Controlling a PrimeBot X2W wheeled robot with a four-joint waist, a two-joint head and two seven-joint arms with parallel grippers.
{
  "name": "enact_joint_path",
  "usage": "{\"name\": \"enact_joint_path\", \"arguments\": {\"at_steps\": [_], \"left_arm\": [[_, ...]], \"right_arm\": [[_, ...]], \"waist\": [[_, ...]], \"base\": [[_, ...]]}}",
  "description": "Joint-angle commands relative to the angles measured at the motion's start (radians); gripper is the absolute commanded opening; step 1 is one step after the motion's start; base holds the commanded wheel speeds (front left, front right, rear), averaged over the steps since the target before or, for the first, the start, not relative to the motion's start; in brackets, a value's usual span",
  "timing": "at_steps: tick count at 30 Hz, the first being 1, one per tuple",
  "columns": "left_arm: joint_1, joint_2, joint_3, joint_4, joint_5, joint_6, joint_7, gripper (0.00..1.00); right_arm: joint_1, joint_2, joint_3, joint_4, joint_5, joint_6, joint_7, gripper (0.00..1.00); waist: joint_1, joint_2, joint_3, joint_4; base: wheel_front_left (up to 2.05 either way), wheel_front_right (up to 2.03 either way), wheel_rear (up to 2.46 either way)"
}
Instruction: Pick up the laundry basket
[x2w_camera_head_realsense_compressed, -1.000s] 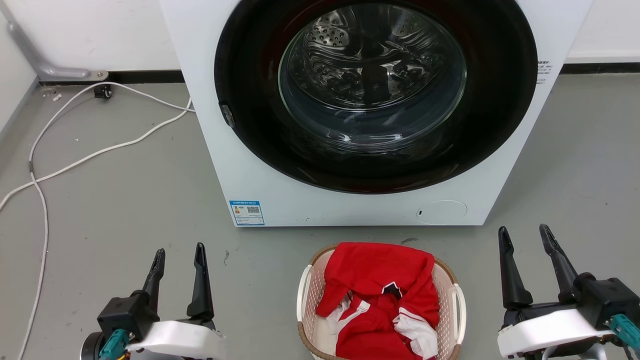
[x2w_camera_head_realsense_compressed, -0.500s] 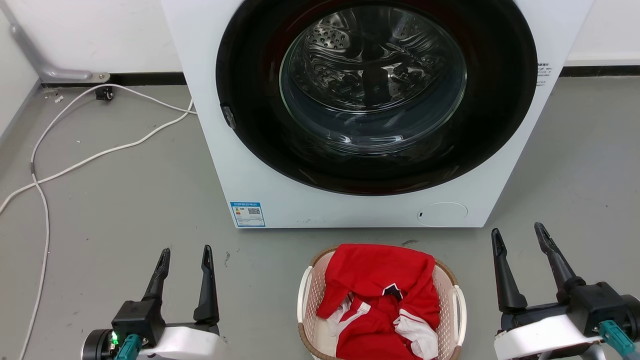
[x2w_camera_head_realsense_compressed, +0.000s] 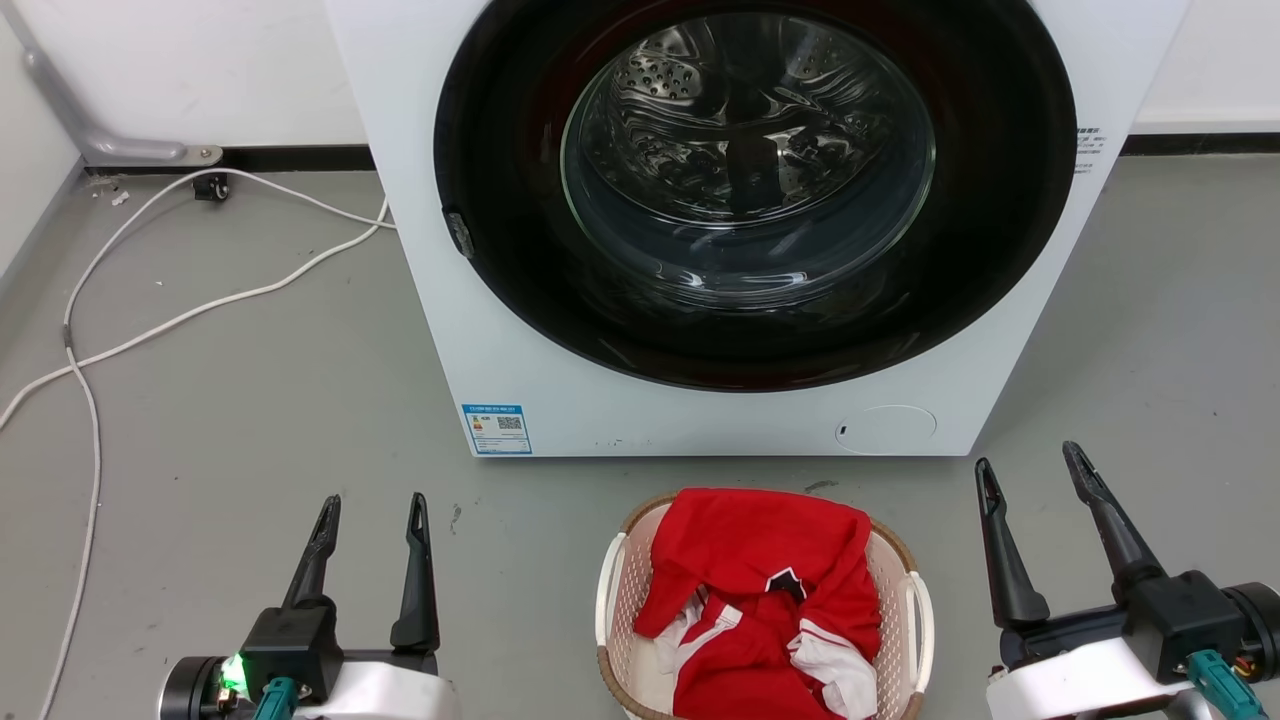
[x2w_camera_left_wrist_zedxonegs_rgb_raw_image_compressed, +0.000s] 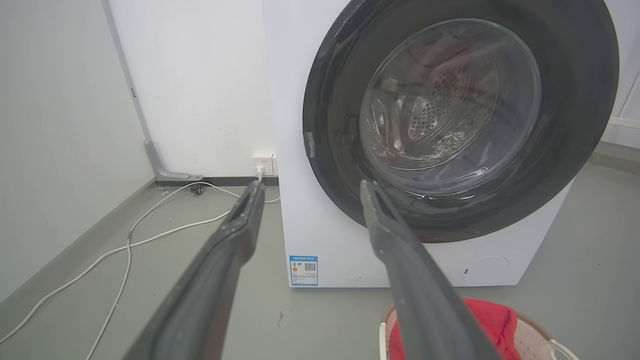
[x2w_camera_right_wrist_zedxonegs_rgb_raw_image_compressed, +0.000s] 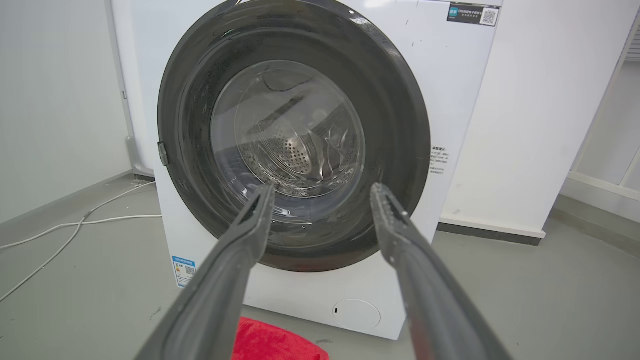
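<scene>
**Both grippers open, basket not yet gripped**

My left gripper (x2w_camera_head_realsense_compressed: 372, 500) hangs open before the left corner of the washing machine (x2w_camera_head_realsense_compressed: 700, 420). The laundry basket (x2w_camera_head_realsense_compressed: 612, 575), holding red clothing (x2w_camera_head_realsense_compressed: 760, 590), stands just before the machine. My right gripper (x2w_camera_head_realsense_compressed: 1028, 457) hangs open before its right corner. I would close on both white handles evenly. The machine's blue QR sticker (x2w_camera_head_realsense_compressed: 496, 428) and its side print (x2w_camera_head_realsense_compressed: 1090, 145) are too small to read.

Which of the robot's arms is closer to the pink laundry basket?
The right. The right arm, jaws open, stands just beside the laundry basket on its right side; the left arm, jaws open too, stands farther off its left side, with bare floor between.
</scene>
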Motion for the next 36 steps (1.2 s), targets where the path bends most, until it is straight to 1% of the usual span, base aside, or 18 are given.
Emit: {"name": "enact_joint_path", "arguments": {"at_steps": [1,9,21,25,27,31,36], "left_arm": [[0.011,0.003,0.003,-0.004,0.001,0.007,-0.007,1.00],[0.017,0.003,0.003,0.002,-0.003,0.009,-0.007,1.00],[0.014,0.003,0.000,0.007,-0.011,0.004,-0.006,1.00],[-0.012,0.003,0.001,0.026,-0.013,-0.020,-0.006,1.00],[-0.028,0.003,0.006,0.038,-0.019,-0.038,-0.006,1.00],[-0.072,0.002,0.017,0.073,-0.003,-0.059,-0.006,1.00],[-0.171,0.003,0.000,0.156,0.017,-0.086,-0.005,1.00]], "right_arm": [[0.012,-0.003,0.000,-0.005,0.001,0.000,-0.002,1.00],[0.014,-0.003,-0.007,0.005,0.027,0.000,-0.002,1.00],[0.009,-0.003,-0.006,0.011,0.030,0.000,-0.002,1.00],[-0.001,-0.003,-0.011,0.019,0.031,0.000,-0.002,1.00],[-0.015,-0.003,-0.012,0.029,0.021,0.000,-0.002,1.00],[-0.050,-0.003,-0.021,0.061,-0.006,0.000,-0.002,1.00],[-0.136,-0.003,-0.021,0.118,-0.041,0.000,-0.002,1.00]], "waist": [[0.0000,0.0000,0.000,-0.001],[0.0000,0.0000,-0.003,-0.002],[0.0000,0.0000,-0.002,-0.002],[0.0000,0.0000,0.006,-0.002],[0.0000,0.0000,0.014,-0.004],[0.0000,0.0000,0.032,-0.012],[0.0000,0.0000,0.103,-0.026]], "base": [[0.00,0.00,0.00],[0.00,0.00,0.00],[0.00,0.00,0.00],[0.00,0.00,0.00],[0.00,0.00,0.00],[0.00,0.00,0.00],[0.00,0.00,0.00]]}}
